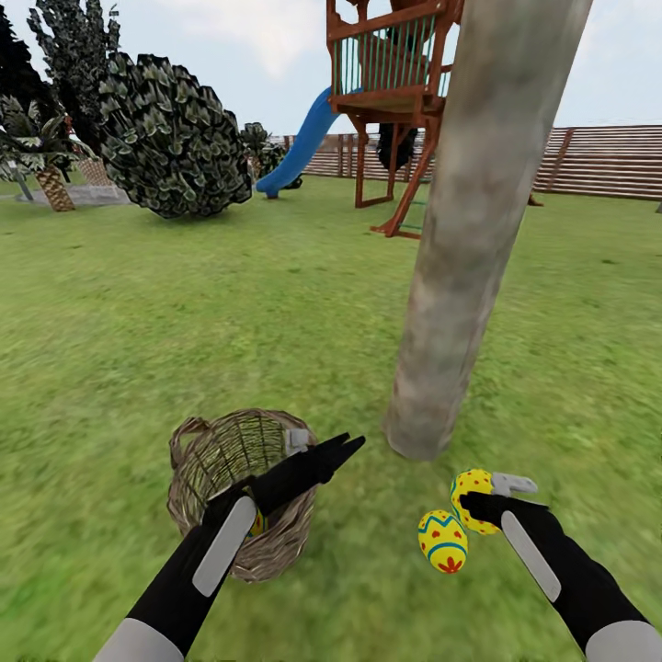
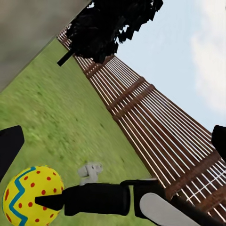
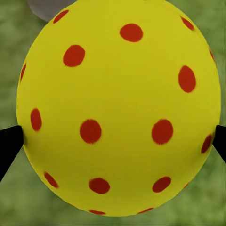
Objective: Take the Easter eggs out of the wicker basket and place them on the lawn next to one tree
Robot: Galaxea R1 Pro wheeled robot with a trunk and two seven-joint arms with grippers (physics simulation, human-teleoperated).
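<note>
One dotted Easter egg (image 1: pixel 472 498) sits gripped in the right gripper (image 1: pixel 478 501) near the tree (image 1: pixel 478 221) base, just right of a flowered egg (image 1: pixel 442 541) on the lawn (image 1: pixel 276 303). To the left, the left gripper (image 1: pixel 345 448), fingers spread wide, hangs over the wicker basket (image 1: pixel 241 492) with an egg (image 1: pixel 260 524) inside; the play tower (image 1: pixel 395 101) stands far behind.

1. Readable text, labels, brands, numbers and signs: none in any view.
2. Eggs (image 1: pixel 442 541): painted dots, a flower and zigzag bands only; no characters.
3. Basket (image 1: pixel 241 492), tree trunk (image 1: pixel 478 230), fence (image 1: pixel 598 161) and play tower (image 1: pixel 391 83): no markings that can be read.
</note>
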